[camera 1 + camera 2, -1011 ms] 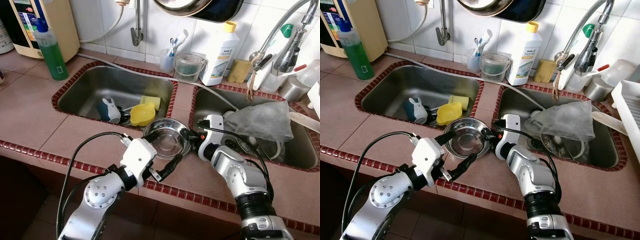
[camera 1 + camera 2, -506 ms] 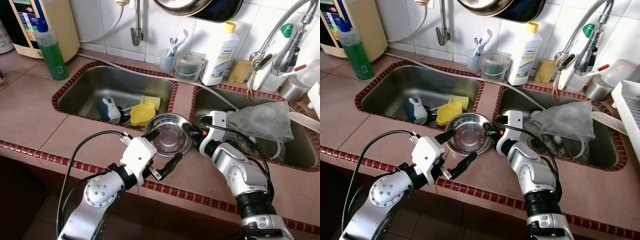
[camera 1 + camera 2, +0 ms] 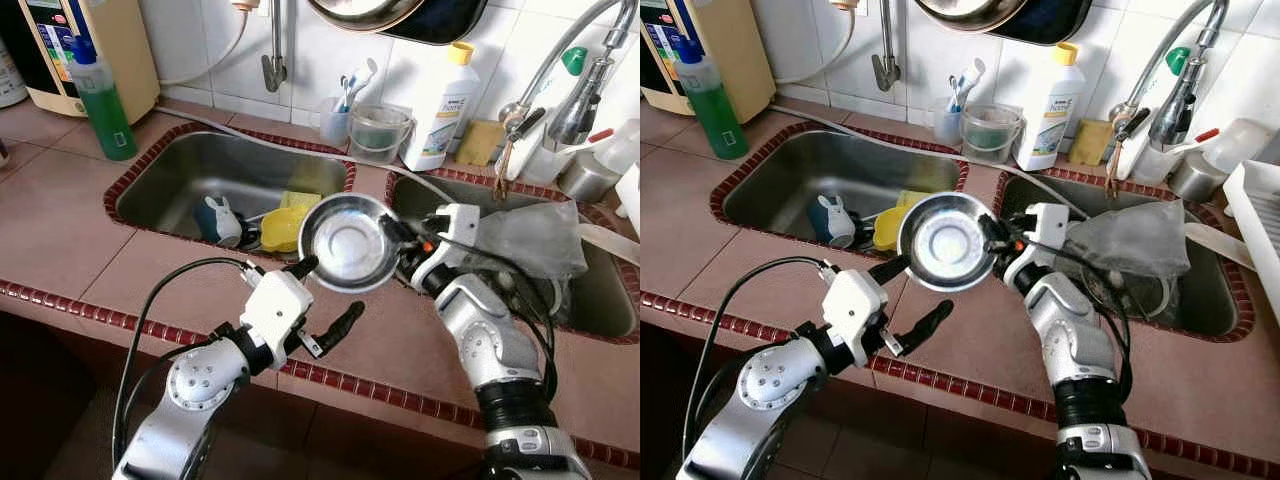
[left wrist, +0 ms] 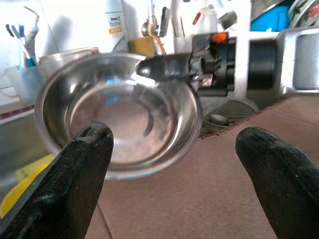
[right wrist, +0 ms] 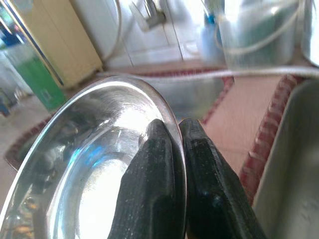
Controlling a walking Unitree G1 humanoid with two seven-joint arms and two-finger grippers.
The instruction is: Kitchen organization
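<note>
Two sinks sit side by side in the tiled counter (image 3: 60, 215) before you, and in the left eye view your right gripper (image 3: 392, 238) holds a steel bowl (image 3: 347, 242) up off the counter, over the strip between the left sink (image 3: 190, 175) and the right sink (image 3: 600, 300), tilted so its inside faces the camera. Your left gripper (image 3: 325, 297) hovers just below and in front of the bowl, its fingers spread wide and touching nothing. A yellow cup (image 3: 280, 228), a sponge (image 3: 300, 200) and a small rabbit-shaped figure (image 3: 218, 220) lie near the right end of the left sink; a plastic bag (image 3: 540, 238) slumps in the right one. The right eye view gives the same layout, with a dish rack (image 3: 1258, 225) at the counter's right edge. From the left wrist view, both black fingers (image 4: 75, 184) stand well apart with the bowl beyond them, nothing between. From the right wrist view, two fingers (image 5: 149, 184) are clamped on the bowl's thin rim, one inside and one outside. That is the risk as I judge it: a narrow pinch on smooth metal, held at a tilt, may let the bowl swing or slip and drop into a sink or onto the counter if you move fast.
</note>
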